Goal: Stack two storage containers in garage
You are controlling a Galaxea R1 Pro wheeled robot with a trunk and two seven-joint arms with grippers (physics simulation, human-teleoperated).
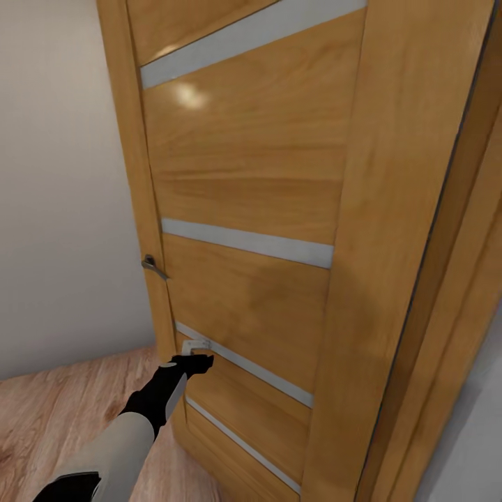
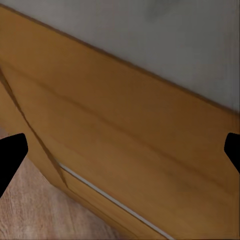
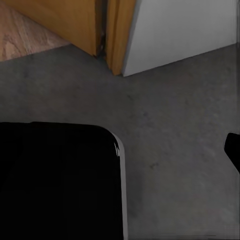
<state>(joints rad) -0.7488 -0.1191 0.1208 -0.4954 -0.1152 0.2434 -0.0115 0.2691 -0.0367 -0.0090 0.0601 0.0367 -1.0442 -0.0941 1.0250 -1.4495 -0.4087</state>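
A wooden door (image 1: pixel 244 230) with pale strips stands before light plank flooring (image 1: pixel 63 404). The left end effector (image 1: pixel 189 362), fingers apart, reaches its lower panel. Right wrist view: grey concrete floor (image 3: pixel 170 130); right end effector's state unclear.

A home interior: wooden slatted door (image 1: pixel 251 209), plank flooring (image 1: pixel 56 411), pale wall (image 1: pixel 63 174), concrete floor (image 3: pixel 170 140)

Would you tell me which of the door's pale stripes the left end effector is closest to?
The third stripe down, below the handle: the left end effector reaches its left end, while the other stripes sit higher or lower.
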